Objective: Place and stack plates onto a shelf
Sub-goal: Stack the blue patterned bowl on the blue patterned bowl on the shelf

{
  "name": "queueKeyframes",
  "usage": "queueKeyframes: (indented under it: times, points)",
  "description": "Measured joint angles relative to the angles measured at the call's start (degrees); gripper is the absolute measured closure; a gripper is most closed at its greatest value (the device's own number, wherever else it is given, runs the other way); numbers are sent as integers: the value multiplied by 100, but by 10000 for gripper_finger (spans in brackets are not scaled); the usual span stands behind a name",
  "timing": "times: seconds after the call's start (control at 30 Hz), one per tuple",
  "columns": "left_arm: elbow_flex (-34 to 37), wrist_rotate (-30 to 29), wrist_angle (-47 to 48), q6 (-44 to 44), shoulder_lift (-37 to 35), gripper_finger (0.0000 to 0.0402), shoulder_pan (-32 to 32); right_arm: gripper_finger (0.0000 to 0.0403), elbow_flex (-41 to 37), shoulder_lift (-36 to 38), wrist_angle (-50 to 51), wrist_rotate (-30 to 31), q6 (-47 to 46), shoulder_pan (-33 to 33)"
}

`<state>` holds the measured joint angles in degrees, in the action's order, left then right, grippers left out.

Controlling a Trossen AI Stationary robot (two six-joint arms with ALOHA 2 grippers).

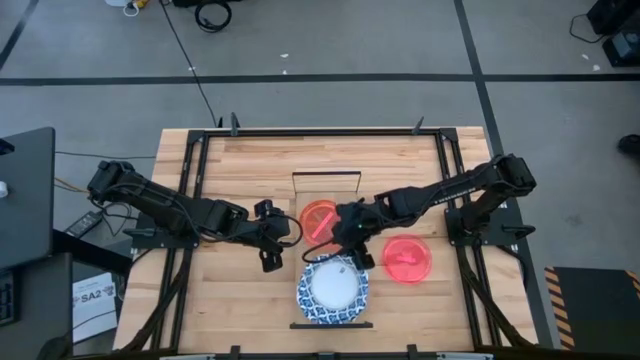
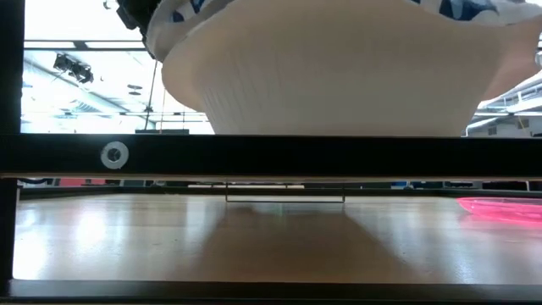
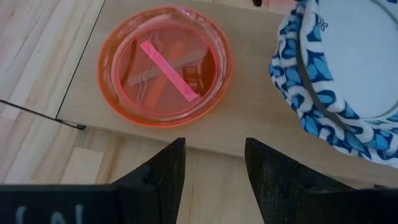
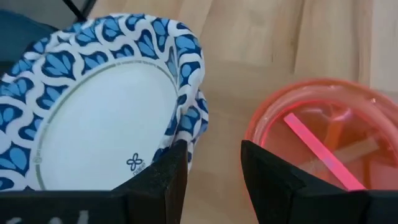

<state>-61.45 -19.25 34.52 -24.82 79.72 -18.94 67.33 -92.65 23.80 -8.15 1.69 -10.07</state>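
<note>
- In the low view, the blue-patterned plate (image 2: 339, 68) fills the top and is cut off by the upper edge; a black rail (image 2: 271, 157) hides what it rests on.
- The red-pink plate (image 2: 501, 207) shows there only as a blurred sliver at the right edge.
- From above, the right end effector (image 1: 352, 245) hides part of another red-pink plate (image 1: 318, 215).
- The shelf (image 1: 390, 270) lies mostly under plates and arms.

Two dark, jointed arms (image 1: 160, 205) with black cabling end in matte-black, wedge-shaped fingers (image 3: 165, 180).
</note>
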Motion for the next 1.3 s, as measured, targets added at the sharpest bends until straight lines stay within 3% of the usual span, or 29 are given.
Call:
queueKeyframes:
  times: [0.4, 0.63, 0.83, 1.3]
  points:
    - [0, -2, -20, -2, 0, 230, 0, 247, 2, 41, -54, 720, 453, 7]
    - [0, -2, -27, -2, 0, 230, 0, 247, 182, 349, -162, 669, 453, -109]
    - [0, -2, -30, -4, 0, 230, 0, 247, 186, 377, -72, 183, 453, -271]
    - [0, 0, -30, -6, 0, 230, 0, 247, -169, 186, 97, 186, 299, -299]
